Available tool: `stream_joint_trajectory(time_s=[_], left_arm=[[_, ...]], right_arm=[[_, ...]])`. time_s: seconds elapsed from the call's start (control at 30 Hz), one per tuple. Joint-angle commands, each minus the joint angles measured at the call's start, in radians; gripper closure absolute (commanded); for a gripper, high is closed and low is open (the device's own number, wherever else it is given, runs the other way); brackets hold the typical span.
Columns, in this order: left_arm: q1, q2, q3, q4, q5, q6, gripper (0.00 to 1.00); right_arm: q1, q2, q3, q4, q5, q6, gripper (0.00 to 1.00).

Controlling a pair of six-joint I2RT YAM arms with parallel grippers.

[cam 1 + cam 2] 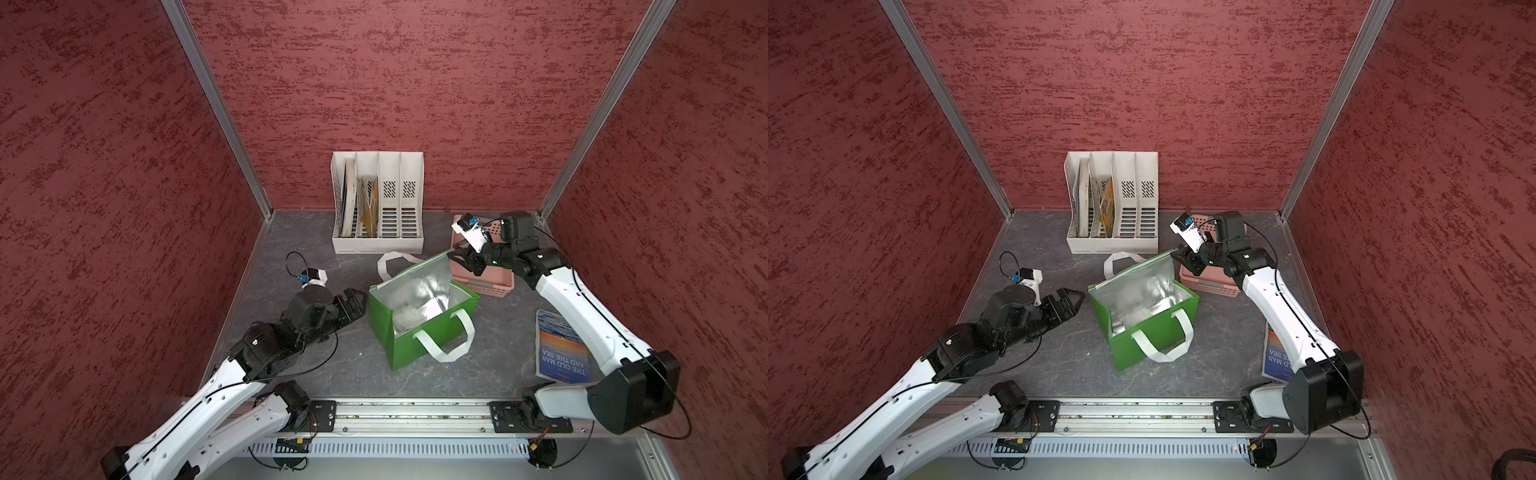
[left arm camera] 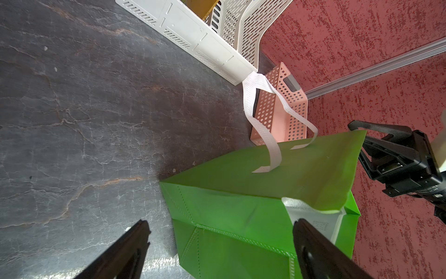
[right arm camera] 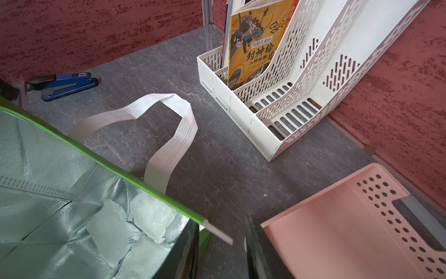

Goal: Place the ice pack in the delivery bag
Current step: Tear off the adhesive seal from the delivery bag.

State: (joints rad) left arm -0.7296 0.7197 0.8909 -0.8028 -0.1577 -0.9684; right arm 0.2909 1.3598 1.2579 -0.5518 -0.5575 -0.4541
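We find the ice pack (image 3: 154, 215) lying on the foil floor of the delivery bag (image 1: 399, 349), a crumpled white pouch whose long axis we cannot make out. From the right gripper (image 1: 457, 258) it lies below and inward, past the rim.

The right jaws stand apart astride the bag's corner rim. One finger is inside the lining and one outside, next to the pink basket (image 3: 337, 229). We see no pinch on the fabric.

The left gripper (image 1: 359, 303) is spread wide and empty, just off the bag's short end wall, pointing along the bag's long axis. That wall stands between it and the pack, so only the right gripper has an open line down.

We judge the placing done. The coming move turns on the rim between the right jaws, since closing and pulling there could drag or tip the bag.
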Motion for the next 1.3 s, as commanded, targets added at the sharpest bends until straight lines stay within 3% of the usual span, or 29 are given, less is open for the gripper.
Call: stream_joint_trajectory(time_s=[0.0,0.13,0.2,0.33,0.67,0.87,1.1,1.27], left_arm=[[0.000,-0.006,-0.004,0.013,-0.008,0.014,0.04],[0.001,-0.007,-0.004,0.016,-0.008,0.011,0.04],[0.002,-0.007,-0.003,0.016,-0.009,0.011,0.04],[0.002,-0.007,-0.001,0.019,-0.011,0.014,0.04],[0.001,0.014,0.010,0.025,-0.007,0.008,0.04],[-0.001,0.049,0.003,0.055,0.027,-0.015,0.05],[-0.007,0.068,-0.038,0.110,0.069,-0.062,0.09],[-0.006,0.074,-0.037,0.129,0.087,-0.038,0.10]], right_arm=[[0.010,-0.001,0.025,-0.006,-0.006,-0.010,0.71],[0.012,-0.015,0.011,-0.003,-0.004,-0.008,0.78],[0.016,-0.020,0.011,-0.005,-0.004,-0.008,0.89],[0.023,-0.030,0.007,-0.016,0.000,-0.002,1.00],[0.062,-0.109,0.008,-0.119,0.042,0.096,1.00],[0.157,-0.179,0.003,-0.213,0.118,0.197,1.00],[0.204,-0.255,-0.065,-0.248,0.198,0.399,1.00],[0.257,-0.257,-0.030,-0.263,0.216,0.566,1.00]])
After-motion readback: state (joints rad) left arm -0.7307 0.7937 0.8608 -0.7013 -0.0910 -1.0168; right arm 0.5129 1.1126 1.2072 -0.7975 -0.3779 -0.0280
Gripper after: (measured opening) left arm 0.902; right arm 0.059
